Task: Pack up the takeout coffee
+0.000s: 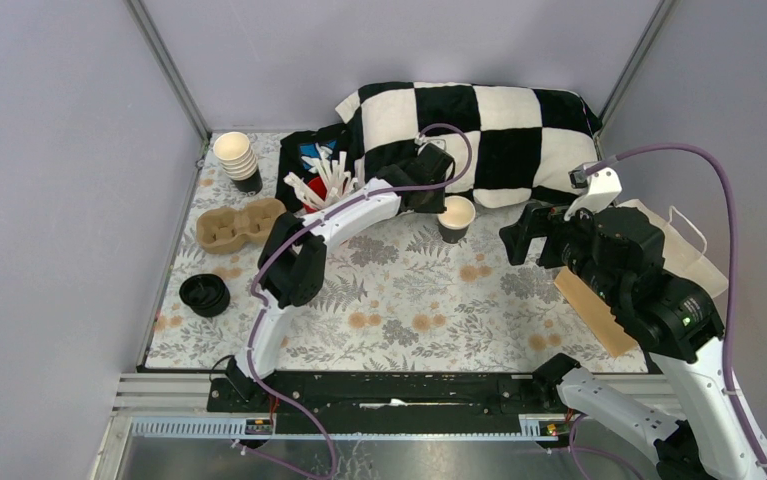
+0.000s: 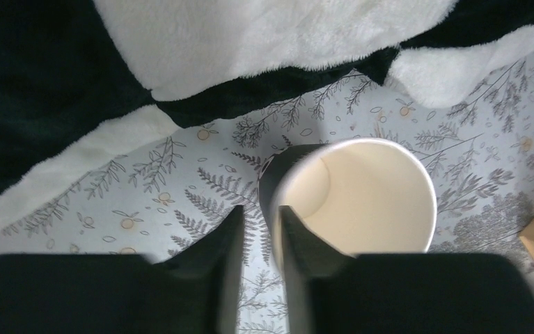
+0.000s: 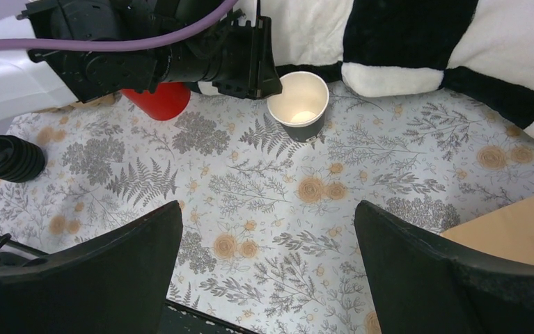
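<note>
The takeout coffee cup (image 1: 456, 217) stands upright on the floral cloth in front of the checkered pillow, dark outside, white inside, with no lid on it. It also shows in the left wrist view (image 2: 361, 198) and the right wrist view (image 3: 299, 104). My left gripper (image 2: 260, 212) straddles the cup's left rim with the jaws a narrow gap apart. One finger is inside the cup and the other outside, apart from the wall. A stack of black lids (image 1: 204, 295) lies far left. My right gripper (image 3: 267, 209) is wide open and empty above the cloth.
A brown paper bag (image 1: 594, 312) lies at the right, under my right arm. A cardboard cup carrier (image 1: 239, 225), a stack of pale cups (image 1: 236, 158) and a red cup of white sticks (image 1: 324, 185) stand at the back left. The checkered pillow (image 1: 479, 125) fills the back.
</note>
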Tool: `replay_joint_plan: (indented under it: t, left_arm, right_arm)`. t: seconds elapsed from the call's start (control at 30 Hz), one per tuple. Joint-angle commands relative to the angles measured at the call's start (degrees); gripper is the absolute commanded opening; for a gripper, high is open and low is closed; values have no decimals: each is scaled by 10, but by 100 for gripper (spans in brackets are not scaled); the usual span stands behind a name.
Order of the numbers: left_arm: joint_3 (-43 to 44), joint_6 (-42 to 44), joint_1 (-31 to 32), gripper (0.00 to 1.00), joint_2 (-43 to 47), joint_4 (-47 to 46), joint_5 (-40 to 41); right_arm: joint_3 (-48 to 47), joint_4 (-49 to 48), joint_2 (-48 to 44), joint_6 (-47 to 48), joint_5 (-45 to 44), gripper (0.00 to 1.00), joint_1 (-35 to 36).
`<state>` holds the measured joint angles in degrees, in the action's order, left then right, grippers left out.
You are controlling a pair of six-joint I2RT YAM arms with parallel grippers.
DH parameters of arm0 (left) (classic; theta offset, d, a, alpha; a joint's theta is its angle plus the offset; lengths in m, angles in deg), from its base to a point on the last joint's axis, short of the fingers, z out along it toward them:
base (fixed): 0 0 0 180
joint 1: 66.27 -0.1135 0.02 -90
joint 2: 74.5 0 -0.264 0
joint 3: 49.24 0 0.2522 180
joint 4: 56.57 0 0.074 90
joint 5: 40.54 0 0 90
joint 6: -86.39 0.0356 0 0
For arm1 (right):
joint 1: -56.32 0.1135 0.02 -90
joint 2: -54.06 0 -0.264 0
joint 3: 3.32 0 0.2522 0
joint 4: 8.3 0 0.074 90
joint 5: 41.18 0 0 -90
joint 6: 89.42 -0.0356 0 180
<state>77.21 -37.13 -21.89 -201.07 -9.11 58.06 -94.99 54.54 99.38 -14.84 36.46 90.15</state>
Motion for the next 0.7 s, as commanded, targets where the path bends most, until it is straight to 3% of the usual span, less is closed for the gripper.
replay_joint_plan:
  t: [0.0, 0.13, 0.23, 0.43, 0.67]
  left_arm:
    - [37, 18, 4, 40, 24, 7, 7]
    - [0, 23, -7, 62, 118, 53, 19]
    - [-72, 19, -36, 70, 220, 79, 36]
    - [-225, 3, -231, 83, 420, 108, 23]
    - [-270, 46, -391, 88, 509, 107, -1]
  right_arm:
    - [11, -19, 2, 7, 15, 100, 4]
    - [26, -32, 8, 16, 24, 100, 4]
    - [38, -47, 12, 27, 30, 100, 4]
    - [67, -72, 24, 43, 56, 100, 4]
    - [68, -81, 49, 74, 69, 100, 5]
